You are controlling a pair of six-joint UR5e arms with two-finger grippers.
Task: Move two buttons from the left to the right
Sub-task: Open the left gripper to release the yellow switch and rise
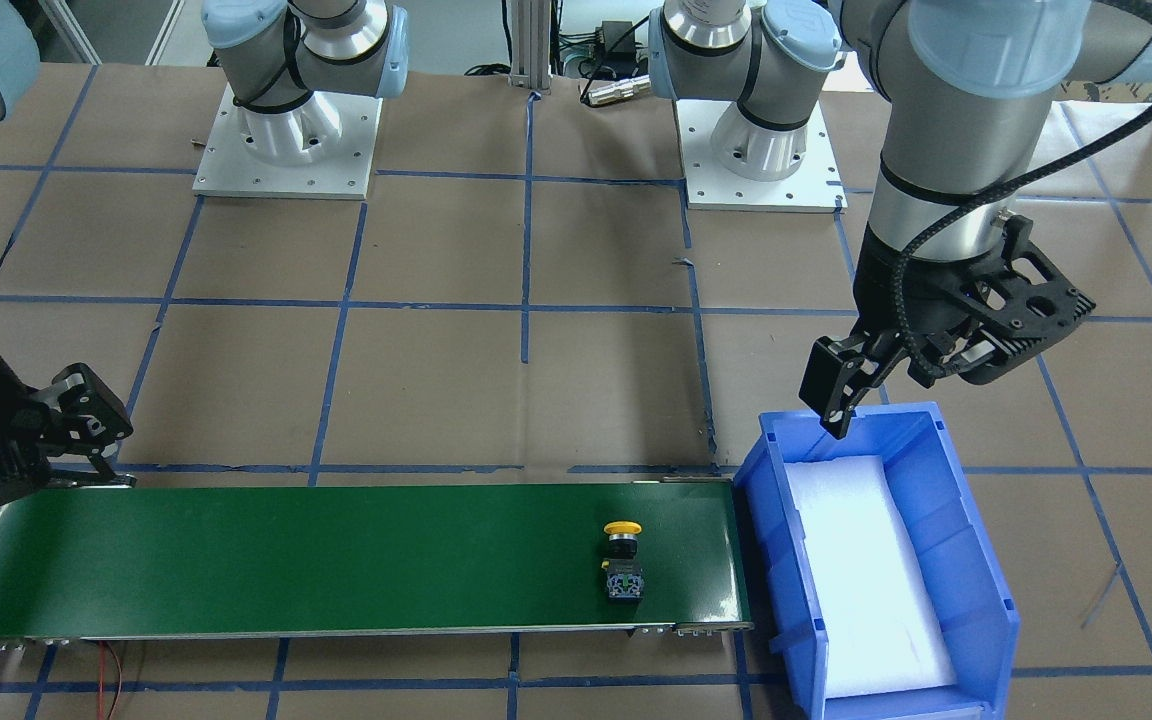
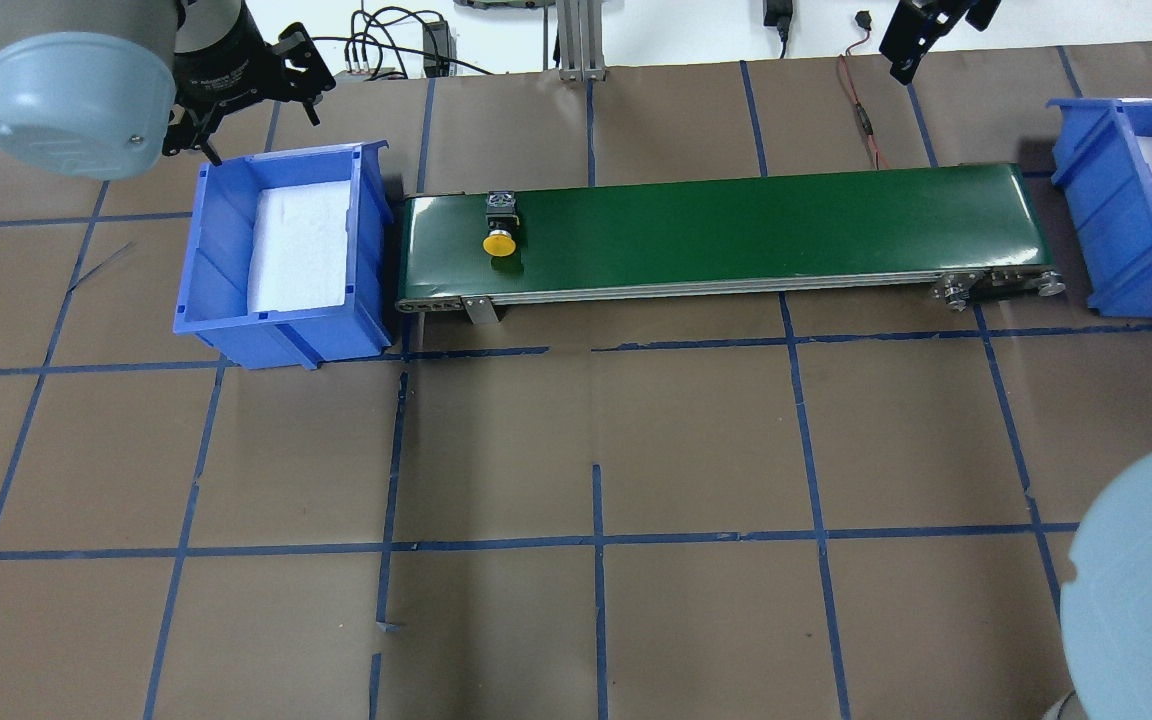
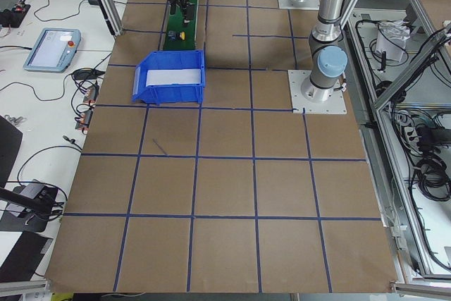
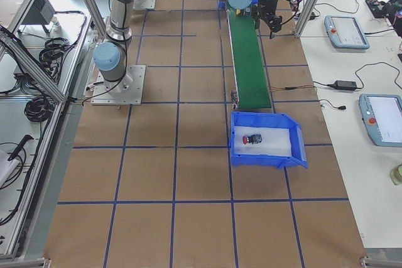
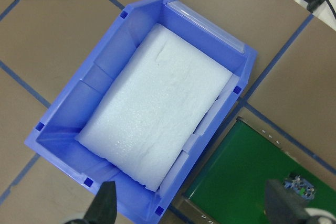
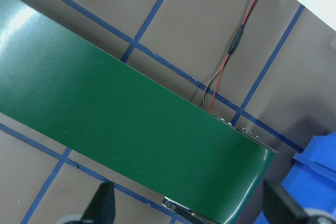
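The yellow-capped button (image 1: 622, 560) lies on its side on the green conveyor belt (image 1: 336, 560), close to the belt's end by the left blue bin (image 2: 198, 260). It also shows in the overhead view (image 2: 500, 228). The red-capped button (image 4: 253, 139) lies on white foam in the right blue bin (image 4: 267, 156). My left gripper (image 1: 888, 392) hovers open over the far corner of the left bin, holding nothing. My right gripper (image 2: 936, 40) hangs open and empty above the belt's other end; its wrist camera looks down on the bare belt (image 6: 105, 108).
The left bin (image 5: 63, 121) holds only a white foam pad (image 5: 157, 119). A red and black wire (image 6: 226, 72) lies on the brown table past the belt. Blue tape lines grid the tabletop. Both arm bases (image 1: 286, 140) stand at the robot's side.
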